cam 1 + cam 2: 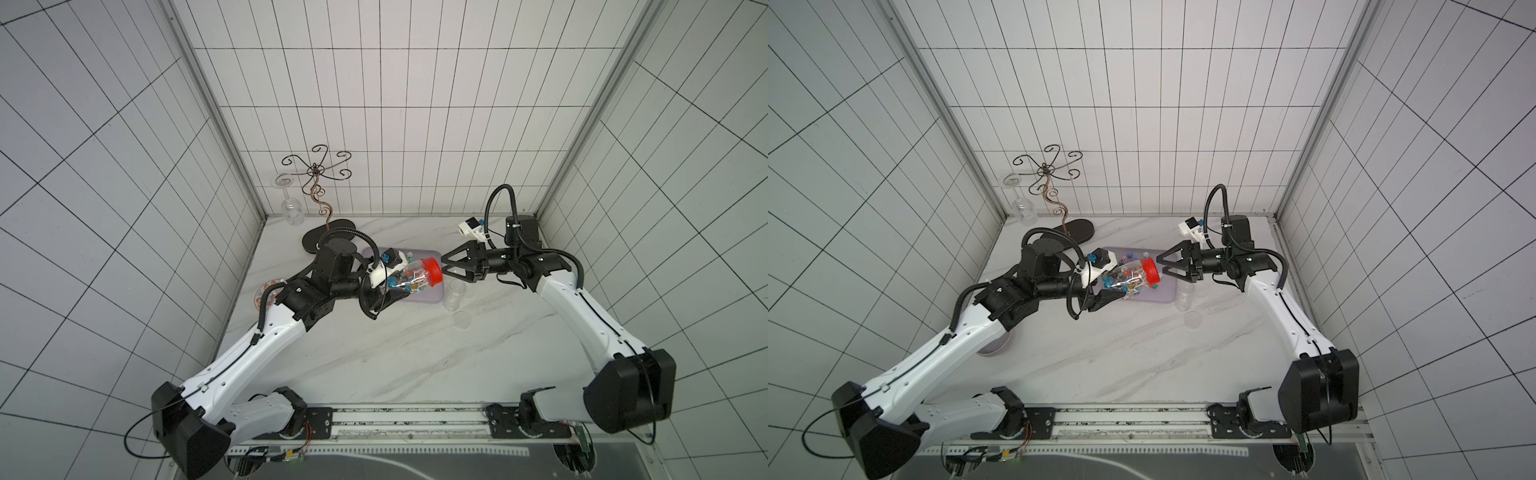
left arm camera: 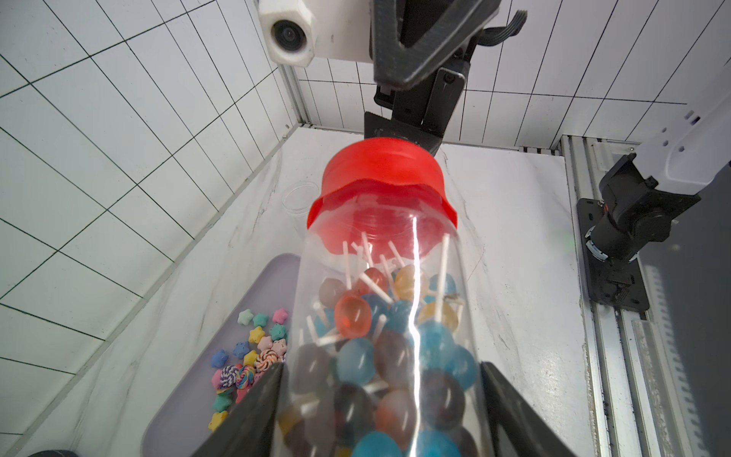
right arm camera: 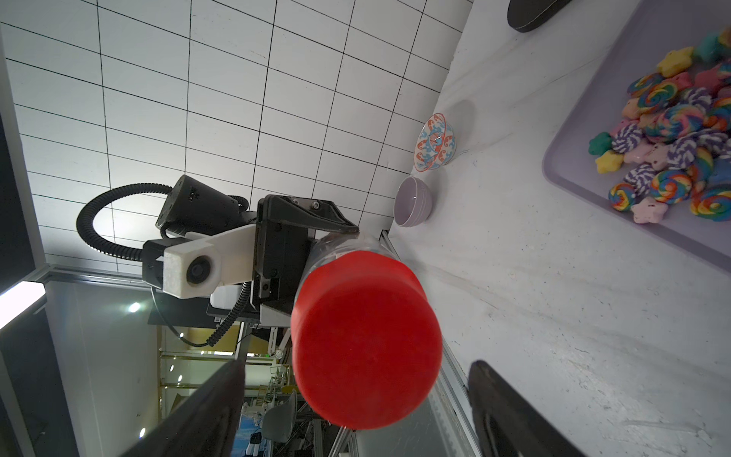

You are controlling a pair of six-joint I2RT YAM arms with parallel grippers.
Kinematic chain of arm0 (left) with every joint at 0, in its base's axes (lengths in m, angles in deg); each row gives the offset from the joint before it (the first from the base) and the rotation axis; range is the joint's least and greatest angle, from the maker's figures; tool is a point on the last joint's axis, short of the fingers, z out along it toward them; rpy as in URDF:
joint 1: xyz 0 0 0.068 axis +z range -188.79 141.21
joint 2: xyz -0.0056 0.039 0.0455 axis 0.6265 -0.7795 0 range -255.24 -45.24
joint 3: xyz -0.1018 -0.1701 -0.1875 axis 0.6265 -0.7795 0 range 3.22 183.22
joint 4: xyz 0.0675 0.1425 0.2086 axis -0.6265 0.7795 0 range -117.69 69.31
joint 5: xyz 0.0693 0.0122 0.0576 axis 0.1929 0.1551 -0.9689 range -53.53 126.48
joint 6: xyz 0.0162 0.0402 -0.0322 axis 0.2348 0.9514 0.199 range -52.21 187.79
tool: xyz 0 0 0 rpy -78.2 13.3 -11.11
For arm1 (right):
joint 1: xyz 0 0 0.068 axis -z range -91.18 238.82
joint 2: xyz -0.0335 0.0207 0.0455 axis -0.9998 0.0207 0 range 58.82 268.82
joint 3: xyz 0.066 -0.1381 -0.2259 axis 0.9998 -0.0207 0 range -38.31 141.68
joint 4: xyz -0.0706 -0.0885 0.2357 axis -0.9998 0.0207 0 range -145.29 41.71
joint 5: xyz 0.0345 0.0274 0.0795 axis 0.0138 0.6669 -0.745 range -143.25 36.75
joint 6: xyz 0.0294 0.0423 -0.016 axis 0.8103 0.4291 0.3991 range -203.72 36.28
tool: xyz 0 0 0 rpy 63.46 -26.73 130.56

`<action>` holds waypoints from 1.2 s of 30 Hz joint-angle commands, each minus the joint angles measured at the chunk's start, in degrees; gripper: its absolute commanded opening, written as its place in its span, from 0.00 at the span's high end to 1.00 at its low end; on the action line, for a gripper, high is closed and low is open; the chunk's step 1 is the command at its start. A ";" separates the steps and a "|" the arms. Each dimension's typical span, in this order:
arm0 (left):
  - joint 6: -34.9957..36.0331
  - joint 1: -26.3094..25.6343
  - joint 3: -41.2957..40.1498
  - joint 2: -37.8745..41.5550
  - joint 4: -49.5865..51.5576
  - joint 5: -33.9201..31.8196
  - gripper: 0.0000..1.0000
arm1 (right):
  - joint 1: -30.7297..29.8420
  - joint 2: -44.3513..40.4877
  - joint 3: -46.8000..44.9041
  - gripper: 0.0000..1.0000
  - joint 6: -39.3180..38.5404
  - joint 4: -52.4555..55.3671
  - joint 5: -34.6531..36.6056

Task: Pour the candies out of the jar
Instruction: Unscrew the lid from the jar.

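Candies, round lollipops on thin white sticks, sit packed inside the clear plastic jar. The jar is tipped nearly onto its side in the air above the lavender tray on the white marbled surface. Its red lid is on. The left end effector is partly closed, clamping the jar's body from both sides. The right end effector is spread wide and holds nothing, its tips just beside the lid. Pastel star and striped swirl sweets lie on the tray.
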 commanded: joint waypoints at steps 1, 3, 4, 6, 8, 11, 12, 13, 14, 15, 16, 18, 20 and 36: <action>1.15 -0.33 0.35 0.51 -2.24 -0.02 0.43 | -1.53 1.09 5.40 0.09 -0.97 1.85 0.11; 1.15 -0.33 0.34 0.38 -2.23 -0.01 0.43 | -2.43 1.31 5.41 0.08 -0.64 1.80 0.19; 1.10 -0.31 0.50 0.24 -2.23 -0.01 0.43 | -2.87 1.44 5.49 0.08 -0.59 1.82 0.24; 1.06 -0.33 0.53 0.22 -2.21 0.16 0.43 | -3.55 1.63 5.71 0.08 -0.36 1.64 0.19; 1.00 -0.41 0.61 -0.01 -2.26 0.17 0.43 | -4.04 1.62 5.60 0.08 0.48 0.66 0.33; 0.97 -0.42 0.61 -0.01 -2.21 0.11 0.43 | -4.52 1.70 5.16 0.09 1.75 -1.18 0.10; 0.97 -0.36 0.52 0.00 -2.21 0.08 0.43 | -4.54 1.70 5.06 0.10 2.00 -1.76 0.07; 0.97 -0.41 0.49 0.04 -2.29 0.08 0.43 | -4.61 1.70 4.89 0.11 2.38 -2.32 0.00; 0.97 -0.42 0.58 -0.03 -2.21 0.08 0.43 | -4.63 1.70 4.71 0.12 2.72 -2.54 -0.12; 0.88 -0.42 0.57 -0.05 -2.22 -0.01 0.43 | -4.71 1.70 4.54 0.14 3.03 -2.54 -0.18; 0.88 -0.42 0.61 -0.03 -2.28 -0.01 0.43 | -4.74 1.63 4.40 0.16 3.27 -4.29 -0.31; 0.76 -0.39 0.57 -0.17 -2.47 -0.16 0.43 | -4.74 1.53 4.02 0.20 3.66 -5.07 -0.29; 0.56 -0.42 0.51 -0.14 -2.81 -0.09 0.43 | -4.83 1.44 3.66 0.25 3.90 -5.57 -0.37; -6.04 -0.20 1.22 -3.11 -9.15 5.75 0.45 | -5.09 -0.28 2.52 0.36 -5.94 -7.65 -1.51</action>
